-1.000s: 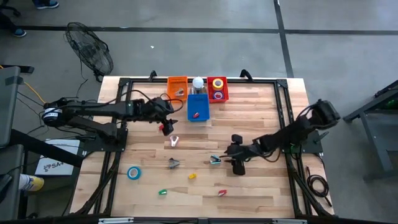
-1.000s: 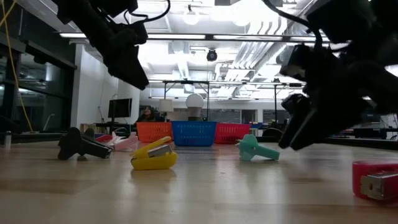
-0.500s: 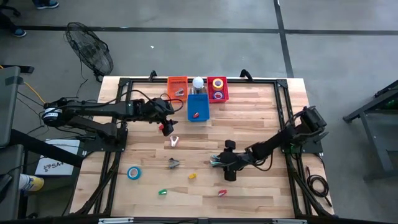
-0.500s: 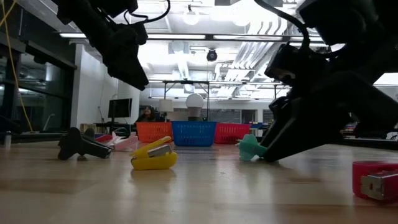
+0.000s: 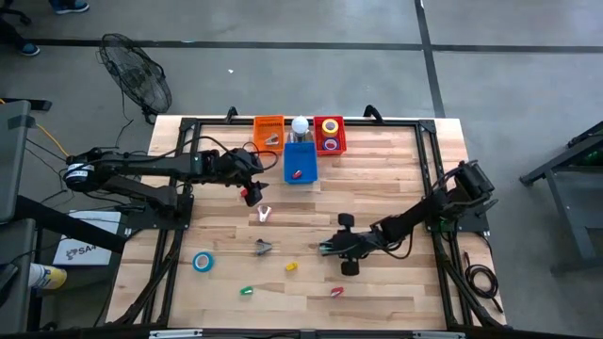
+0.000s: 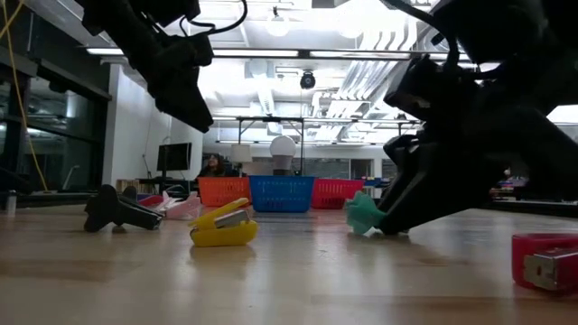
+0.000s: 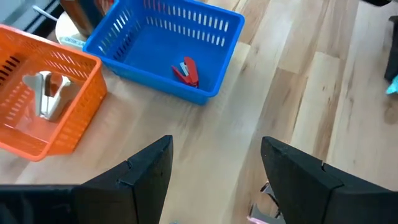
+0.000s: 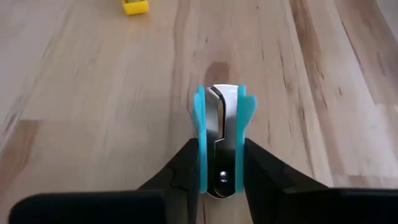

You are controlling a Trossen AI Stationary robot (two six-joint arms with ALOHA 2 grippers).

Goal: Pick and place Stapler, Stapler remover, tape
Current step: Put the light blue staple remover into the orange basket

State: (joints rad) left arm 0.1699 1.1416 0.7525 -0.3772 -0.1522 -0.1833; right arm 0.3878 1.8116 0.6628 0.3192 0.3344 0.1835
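Teal plastic staple remover (image 8: 219,146) with a metal centre lies on the wooden plank surface (image 5: 396,179), right of the surface's middle and toward the near edge. The right end effector (image 8: 217,163) pinches it: in the right wrist view both dark fingers press against the remover's two teal sides. In the low view the same remover (image 6: 363,213) rests on the surface with the right end effector (image 6: 397,212) down against it.

The left end effector (image 7: 211,171) hangs above the surface near the far-left area, just in front of the baskets, with its fingers spread wide and nothing between them.

Three plastic baskets stand side by side at the middle of the far edge. The orange mesh basket (image 5: 268,132) holds a metal-and-clear staple remover (image 7: 48,93). The blue mesh basket (image 5: 300,162) holds a small red stapler (image 7: 187,71). The red basket (image 5: 330,134) holds ring-shaped tape rolls (image 5: 330,132).

Loose items lie on the surface:
- a blue tape roll (image 5: 203,261) near the left edge;
- a dark staple remover (image 5: 263,247) near the middle;
- a small yellow stapler (image 5: 291,266) beside it toward the near edge;
- a small green stapler (image 5: 247,291) and a small red stapler (image 5: 336,292) close to the near edge;
- a pale pink staple remover (image 5: 264,215) below the left end effector.
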